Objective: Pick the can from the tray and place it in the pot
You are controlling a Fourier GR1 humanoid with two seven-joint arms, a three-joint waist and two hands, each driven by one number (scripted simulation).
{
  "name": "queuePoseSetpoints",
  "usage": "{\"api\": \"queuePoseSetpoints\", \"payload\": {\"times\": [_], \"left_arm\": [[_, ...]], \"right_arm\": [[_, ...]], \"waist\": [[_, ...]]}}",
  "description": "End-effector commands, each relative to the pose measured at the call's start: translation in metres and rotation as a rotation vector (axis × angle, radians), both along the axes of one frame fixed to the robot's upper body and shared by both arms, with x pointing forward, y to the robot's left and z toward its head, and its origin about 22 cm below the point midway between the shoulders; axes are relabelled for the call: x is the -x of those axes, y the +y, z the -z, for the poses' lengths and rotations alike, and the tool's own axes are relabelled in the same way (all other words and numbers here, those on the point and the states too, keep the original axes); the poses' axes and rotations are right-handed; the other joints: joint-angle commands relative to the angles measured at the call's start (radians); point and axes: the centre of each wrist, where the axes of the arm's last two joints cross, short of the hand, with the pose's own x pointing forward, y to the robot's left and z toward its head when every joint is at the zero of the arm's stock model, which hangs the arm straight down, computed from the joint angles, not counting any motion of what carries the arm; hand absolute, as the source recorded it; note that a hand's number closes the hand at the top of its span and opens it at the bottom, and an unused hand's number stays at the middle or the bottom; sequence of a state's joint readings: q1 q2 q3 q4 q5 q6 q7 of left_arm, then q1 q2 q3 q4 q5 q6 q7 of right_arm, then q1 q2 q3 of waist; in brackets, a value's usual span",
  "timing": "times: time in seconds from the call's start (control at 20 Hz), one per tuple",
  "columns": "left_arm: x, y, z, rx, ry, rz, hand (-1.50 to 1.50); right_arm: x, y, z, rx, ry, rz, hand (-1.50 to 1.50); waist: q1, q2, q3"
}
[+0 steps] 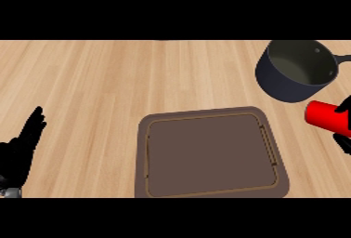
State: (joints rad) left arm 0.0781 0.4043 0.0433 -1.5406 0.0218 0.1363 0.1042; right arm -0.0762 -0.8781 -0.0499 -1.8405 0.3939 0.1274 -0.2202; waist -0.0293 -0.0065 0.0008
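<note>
The can (325, 116), red and lying tilted, is off the tray (209, 153) and held at the counter's right edge by the right hand (345, 139), of which only dark fingers show, curled round the can's far end; the rest of the hand is cut off by the view. The can sits just below the pot (299, 69) and a little to its right, seemingly carried on its side because the hand took it round the body, and it will probably need lifting and tipping over the rim before it can go in. The pot stands near the counter's far right corner, dark blue-grey, mouth open towards the view, nothing visible inside, its handle (341, 57) running off towards the right edge, clear of the path from can to rim. The tray, brown with a raised rim, lies at the near edge about the middle, bare on top, which fits a pick already made; the placing looks to be the step in hand. The left hand (24, 144) rests at the near left corner, fingers straight and pointing up, holding nothing. The counter (103, 83) is pale wood, planks running near to far, and nothing of the room beyond it shows.
</note>
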Motion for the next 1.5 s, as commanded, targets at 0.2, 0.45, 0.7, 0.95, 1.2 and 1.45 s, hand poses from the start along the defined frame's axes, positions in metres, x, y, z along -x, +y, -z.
{"api": "queuePoseSetpoints", "payload": {"times": [0.2,0.45,0.7,0.95,1.2,1.45], "left_arm": [[-0.005,-0.018,-0.015,0.012,-0.004,0.031,0.00],[-0.012,-0.023,-0.006,0.002,-0.024,0.046,0.00],[-0.007,-0.015,-0.005,0.007,-0.008,0.070,0.00],[-0.022,-0.007,-0.030,0.004,-0.006,0.066,0.00],[-0.021,-0.027,-0.011,0.011,-0.023,0.077,0.00],[-0.022,-0.025,-0.008,0.010,-0.023,0.094,0.00]], "right_arm": [[-0.005,-0.045,-0.034,-0.241,-0.026,0.044,1.50],[-0.041,-0.085,-0.043,-0.315,-0.061,0.117,1.50],[-0.085,-0.074,-0.051,-0.327,-0.055,0.108,1.50],[-0.118,-0.075,-0.024,-0.274,-0.057,0.106,1.50],[-0.147,-0.072,-0.008,-0.254,-0.012,0.104,1.50],[-0.164,-0.074,-0.010,-0.174,-0.040,0.152,1.50]], "waist": [[0.031,0.005,0.000],[0.049,0.010,0.000],[0.061,0.011,0.000],[0.065,0.014,0.000],[0.074,0.019,0.001],[0.103,0.030,0.002]]}}
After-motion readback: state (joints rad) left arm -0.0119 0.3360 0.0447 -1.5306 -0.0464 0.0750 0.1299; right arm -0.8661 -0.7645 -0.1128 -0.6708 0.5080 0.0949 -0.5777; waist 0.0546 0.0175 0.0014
